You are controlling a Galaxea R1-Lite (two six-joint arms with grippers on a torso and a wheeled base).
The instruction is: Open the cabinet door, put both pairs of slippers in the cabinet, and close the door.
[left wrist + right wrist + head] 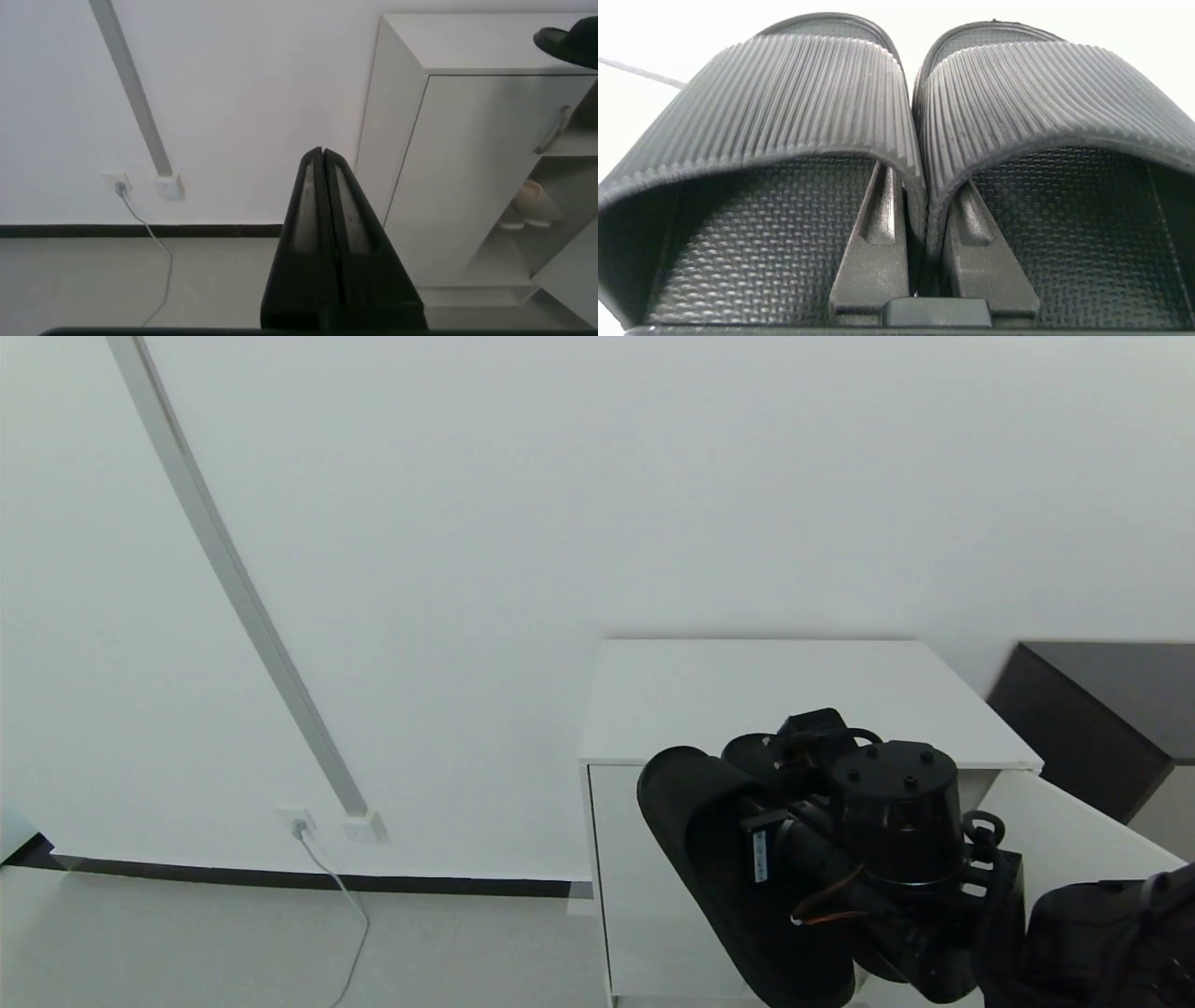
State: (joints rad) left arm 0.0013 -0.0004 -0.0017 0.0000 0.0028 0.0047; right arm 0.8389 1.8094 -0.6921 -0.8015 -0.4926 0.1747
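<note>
Nearest, at 5 o'clock in the head view, the right gripper (922,210) is clamped on the pair of black slippers (733,873). Its fingers (873,252) sit one inside each slipper and pinch the two adjoining side walls together. The slippers lie side by side, footbeds facing the wrist camera, ribbed straps at the end away from the wrist. In the head view their long axis runs from 11 o'clock down to 5 o'clock, across the front of the white cabinet (747,691); whether they touch it cannot be told.

The left gripper (322,161) holds nothing, its fingers pressed flat together, aimed at the wall beside the cabinet.

The front edge of the cabinet's top runs from 9 to 3 o'clock just behind the right arm. The door (1074,835) on the cabinet's right side stands swung out toward 4 o'clock. Past the handle (551,129) of the shut left panel, a pair of pale slippers (528,203) rests on an inner shelf.

At 3 o'clock a dark unit (1092,719) stands near the swung door, with a gap between them.

From the cabinet's left side the floor (233,943) runs toward 9 o'clock up to a dark skirting (280,877), crossed by a white cable (350,905) from a socket (297,821). Farthest, a grey conduit (233,579) slants up the wall (560,476) toward 11 o'clock.
</note>
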